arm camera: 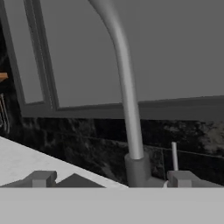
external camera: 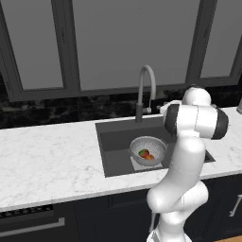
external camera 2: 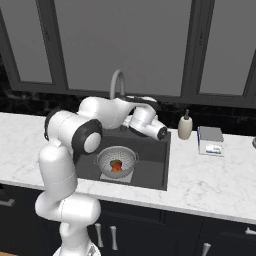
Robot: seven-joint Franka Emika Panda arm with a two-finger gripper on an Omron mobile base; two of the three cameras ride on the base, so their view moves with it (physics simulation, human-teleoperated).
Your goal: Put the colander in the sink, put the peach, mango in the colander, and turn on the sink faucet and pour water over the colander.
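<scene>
Two fruits, peach [external camera: 150, 156] & mango [external camera: 143, 152], sit touching inside colander [external camera: 148, 150], which rests on the pale plate at bottom of sink [external camera: 115, 144]. Faucet [arm camera: 124, 83] stands upright behind basin, close in front of gripper [arm camera: 112, 179]; fingers [arm camera: 40, 179] spread wide, gripping nothing, faucet base between them. Soap bottle [external camera 2: 185, 126] & sponge box [external camera 2: 210, 140] on counter [external camera: 42, 156] to the right.

A white marble countertop [external camera 2: 210, 175] carries the scene. The sink [external camera 2: 155, 165] is recessed into it. Behind the sink, the sink faucet [external camera: 144, 90] is mounted at the back edge. To the right of the sink, 1 soap pump bottle [external camera 2: 185, 126] stands on the countertop, and just beyond it lies 1 small box [external camera 2: 210, 140].
</scene>
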